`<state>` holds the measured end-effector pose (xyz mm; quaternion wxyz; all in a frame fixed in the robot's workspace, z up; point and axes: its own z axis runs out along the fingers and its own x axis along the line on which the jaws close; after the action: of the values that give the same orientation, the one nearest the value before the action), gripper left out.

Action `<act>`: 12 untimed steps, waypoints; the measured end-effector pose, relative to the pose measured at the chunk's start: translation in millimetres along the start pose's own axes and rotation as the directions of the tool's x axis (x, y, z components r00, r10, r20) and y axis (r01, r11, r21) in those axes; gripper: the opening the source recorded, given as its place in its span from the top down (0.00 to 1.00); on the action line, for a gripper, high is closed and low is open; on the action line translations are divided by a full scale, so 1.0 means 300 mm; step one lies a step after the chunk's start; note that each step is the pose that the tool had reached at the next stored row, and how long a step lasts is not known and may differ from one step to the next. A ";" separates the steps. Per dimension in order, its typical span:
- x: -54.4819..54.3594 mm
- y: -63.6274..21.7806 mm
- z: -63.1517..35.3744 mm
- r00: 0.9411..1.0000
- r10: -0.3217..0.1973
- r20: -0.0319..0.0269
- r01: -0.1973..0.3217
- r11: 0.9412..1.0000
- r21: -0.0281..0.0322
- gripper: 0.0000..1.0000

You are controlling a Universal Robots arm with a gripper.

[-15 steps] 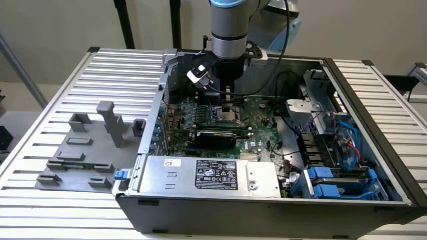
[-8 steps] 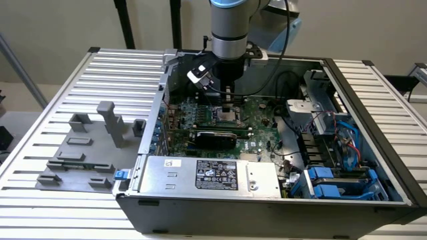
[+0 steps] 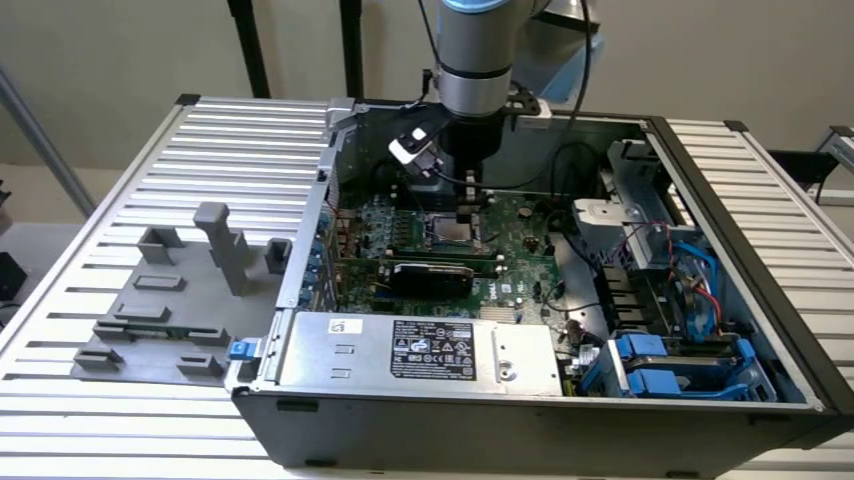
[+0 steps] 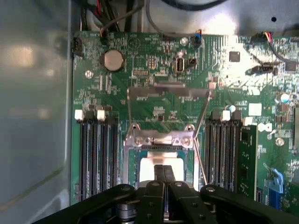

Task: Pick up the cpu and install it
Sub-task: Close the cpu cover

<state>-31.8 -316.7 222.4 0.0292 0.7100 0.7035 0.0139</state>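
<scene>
My gripper (image 4: 163, 169) is shut, its two black fingers pressed together, low over the socket's metal frame (image 4: 159, 139) on the green motherboard (image 4: 154, 60). The cpu (image 4: 150, 167) shows as a silvery-white square inside that frame, directly under the fingertips. I cannot tell whether the fingers touch it. The socket's load plate (image 4: 168, 88) stands raised and its wire lever (image 4: 202, 122) is swung up. In the exterior view the gripper (image 3: 463, 213) hangs from the arm inside the open computer case, just above the socket (image 3: 451, 233).
Memory slots (image 4: 96, 154) (image 4: 224, 154) flank the socket. A silver power supply (image 3: 420, 350) with a black label fills the case's near side. Blue drive bays (image 3: 667, 370) and cables sit at the exterior view's right. A grey fixture (image 3: 174, 290) lies outside on the slatted table.
</scene>
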 end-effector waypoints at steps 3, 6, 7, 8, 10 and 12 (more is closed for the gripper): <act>-0.001 0.048 -0.022 1.000 0.000 0.000 0.000 1.000 0.007 0.89; -0.002 0.096 -0.052 1.000 0.000 0.000 0.000 1.000 0.014 0.89; -0.003 0.110 -0.063 1.000 0.000 0.000 0.000 1.000 0.017 0.89; -0.004 0.127 -0.076 1.000 0.000 0.000 0.000 1.000 0.019 0.89; -0.005 0.159 -0.099 1.000 0.000 0.000 0.000 1.000 0.025 0.89; -0.005 0.190 -0.116 1.000 -0.001 0.000 0.001 1.000 0.030 0.89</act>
<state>23.0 -318.1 260.7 0.0186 0.7101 0.7038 0.0031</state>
